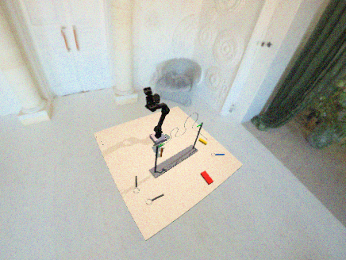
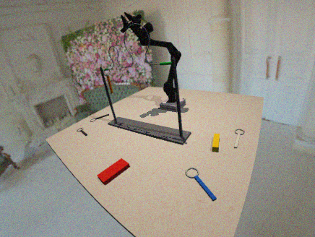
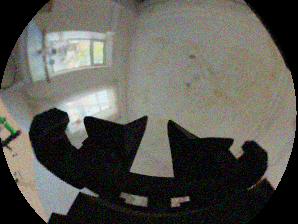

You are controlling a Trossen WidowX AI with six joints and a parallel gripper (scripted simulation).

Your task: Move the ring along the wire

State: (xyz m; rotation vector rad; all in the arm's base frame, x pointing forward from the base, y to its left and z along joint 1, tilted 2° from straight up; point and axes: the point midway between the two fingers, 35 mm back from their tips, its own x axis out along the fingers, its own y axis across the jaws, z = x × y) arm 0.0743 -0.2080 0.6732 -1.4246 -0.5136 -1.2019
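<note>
While the orange handle (image 1: 161, 152) (image 2: 110, 84) hangs down beside one post (image 1: 156, 158) (image 2: 108, 94), the black fingers (image 1: 148, 89) (image 2: 131, 17) are up high, part way apart, with nothing between them. The handle's long side goes up and down, with a little lean in the outside view, and its free end points to the bench (image 1: 131, 158) (image 2: 155, 162). Its top end is near the green bit (image 1: 160, 145) (image 2: 107, 69) of the wire by that post; the ring is too small to see well. The other green bit (image 1: 199, 126) (image 2: 165, 63) is by the other post (image 1: 197, 136) (image 2: 177, 101), and the thin wire (image 2: 149, 47) makes big bends between the two. Both posts stand up from a long grey board (image 1: 176, 159) (image 2: 148, 131). In the outside view the fingers look as if they are over the bends, but I cannot tell how near they are. The arm (image 1: 162, 119) (image 2: 159, 43) goes up, then bends over at the top. A red block (image 1: 206, 177) (image 2: 113, 171), a yellow block (image 1: 202, 141) (image 2: 215, 142) and a blue stick with a loop (image 1: 219, 154) (image 2: 205, 188) lie flat on the bench, well apart from the orange handle.
</note>
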